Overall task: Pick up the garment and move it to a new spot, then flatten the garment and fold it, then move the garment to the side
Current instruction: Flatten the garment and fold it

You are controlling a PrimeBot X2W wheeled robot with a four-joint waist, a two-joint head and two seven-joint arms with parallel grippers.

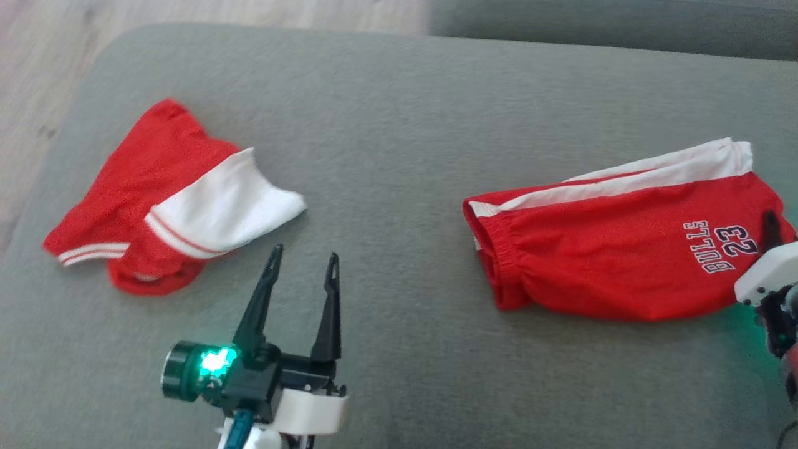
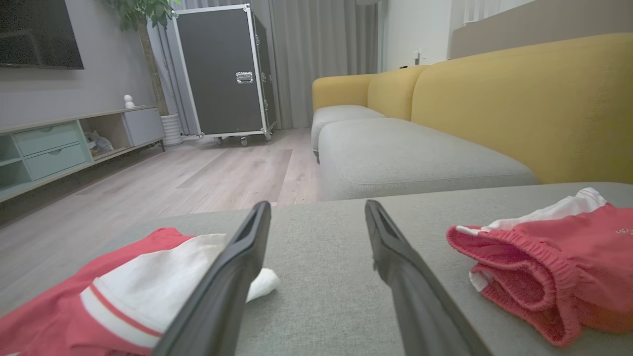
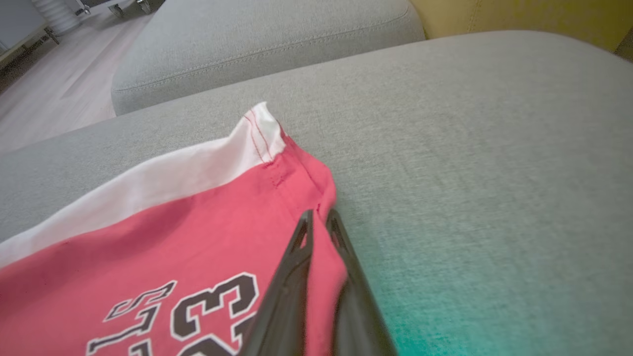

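Note:
The garment, red shorts (image 1: 623, 255) with a white side stripe and "BULLS 23" lettering, lies folded on the right of the grey cushion (image 1: 399, 125). My right gripper (image 1: 771, 218) is at the shorts' right end. In the right wrist view it (image 3: 320, 213) is shut on the red hem of the shorts (image 3: 173, 222), with fabric pinched between the fingers. My left gripper (image 1: 305, 252) hovers open over bare cushion at the front centre, holding nothing. In the left wrist view the left gripper (image 2: 317, 205) points between the shorts (image 2: 554, 262) and a second garment.
A second red and white garment (image 1: 168, 193) lies crumpled on the cushion's left, also in the left wrist view (image 2: 138, 291). Wooden floor (image 1: 37, 62) lies beyond the cushion's left edge. A yellow backrest (image 2: 519, 99), another grey seat (image 2: 405, 158) and a black wheeled case (image 2: 222, 69) stand beyond.

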